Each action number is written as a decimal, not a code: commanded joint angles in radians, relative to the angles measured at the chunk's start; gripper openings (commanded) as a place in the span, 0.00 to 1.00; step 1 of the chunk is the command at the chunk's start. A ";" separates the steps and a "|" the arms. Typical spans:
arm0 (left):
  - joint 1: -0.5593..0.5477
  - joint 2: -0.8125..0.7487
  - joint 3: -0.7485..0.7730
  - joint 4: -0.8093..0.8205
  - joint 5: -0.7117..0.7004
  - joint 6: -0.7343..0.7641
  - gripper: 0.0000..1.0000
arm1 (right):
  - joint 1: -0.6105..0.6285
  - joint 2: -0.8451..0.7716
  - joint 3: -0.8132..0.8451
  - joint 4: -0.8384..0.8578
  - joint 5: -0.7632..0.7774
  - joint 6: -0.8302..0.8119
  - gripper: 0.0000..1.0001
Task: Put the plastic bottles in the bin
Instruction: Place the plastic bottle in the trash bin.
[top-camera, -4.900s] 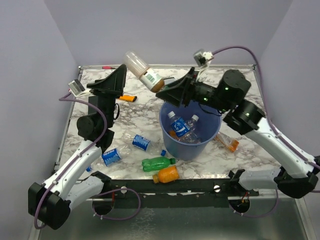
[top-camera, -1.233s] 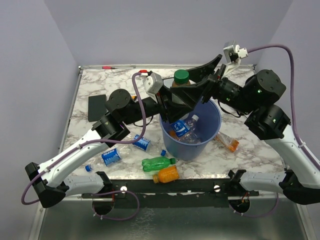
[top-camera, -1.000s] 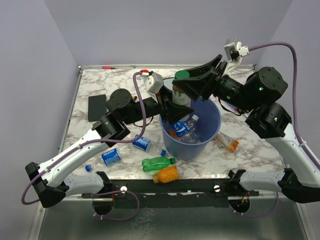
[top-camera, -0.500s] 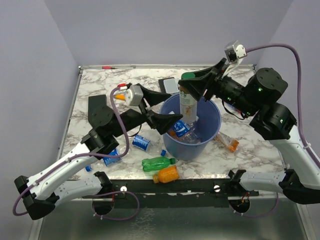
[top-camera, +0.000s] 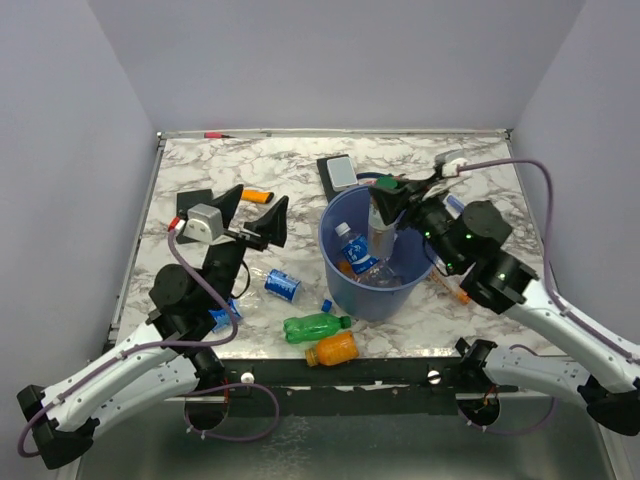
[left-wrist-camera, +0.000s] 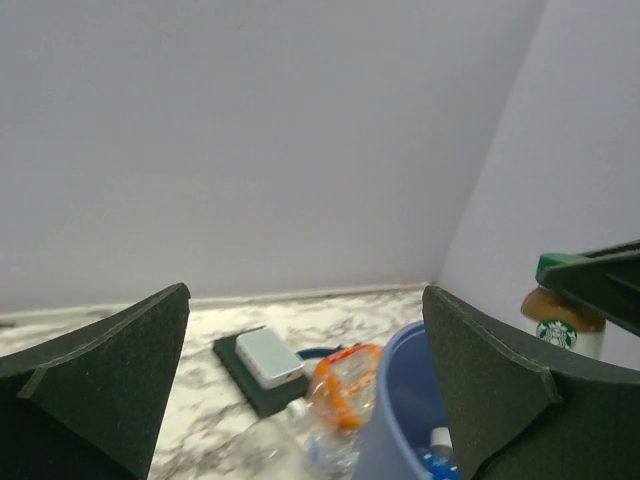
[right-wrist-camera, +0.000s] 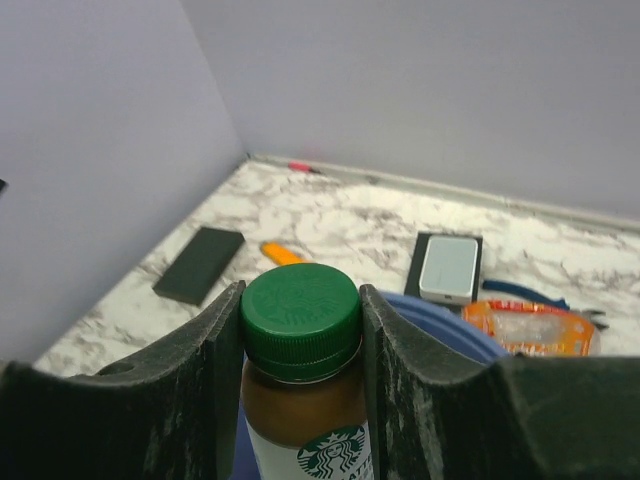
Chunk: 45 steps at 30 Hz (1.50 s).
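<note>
Half a second on, the left gripper (top-camera: 252, 210) had drawn back from the bin (top-camera: 327, 255) toward the left of the table (top-camera: 250, 160). Its matte black, wedge-shaped fingers (left-wrist-camera: 100, 375) stood spread as wide as they went, with nothing between them. The right gripper (top-camera: 386, 192) had come lower over the same stretch. It was clamped on the neck of the brown bottle (top-camera: 382, 235), one finger on each side of the ribbed green cap (right-wrist-camera: 300, 318), and the bottle hung upright with its body down inside the bin and its cap well above the rim.

The bin was a round, smooth blue plastic bucket that narrowed toward its base. A clear bottle with a blue label (top-camera: 352, 248) already lay inside it. On the table in front of it lay a blue-labelled bottle (top-camera: 283, 286), a green bottle (top-camera: 314, 326) and an orange bottle (top-camera: 333, 349), all on their sides. A crumpled clear bottle with an orange label (right-wrist-camera: 520, 330) lay just past the far rim.

Beyond the bin, a pale grey box (top-camera: 343, 171) sat on a flat black pad, and an orange marker (top-camera: 258, 196) lay further left. The tabletop was glossy white marble veined in grey — plain lavender walls (top-camera: 330, 60) closed it in on three sides.
</note>
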 joint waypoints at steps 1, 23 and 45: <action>-0.001 -0.002 -0.088 0.019 -0.208 0.097 0.99 | 0.002 0.032 -0.149 0.243 0.096 -0.030 0.00; -0.001 0.033 -0.141 0.008 -0.188 0.057 0.99 | 0.002 -0.067 -0.211 0.081 0.083 -0.023 0.01; -0.002 0.052 -0.144 -0.001 -0.165 0.051 0.99 | 0.002 0.073 -0.429 0.528 0.238 -0.316 0.01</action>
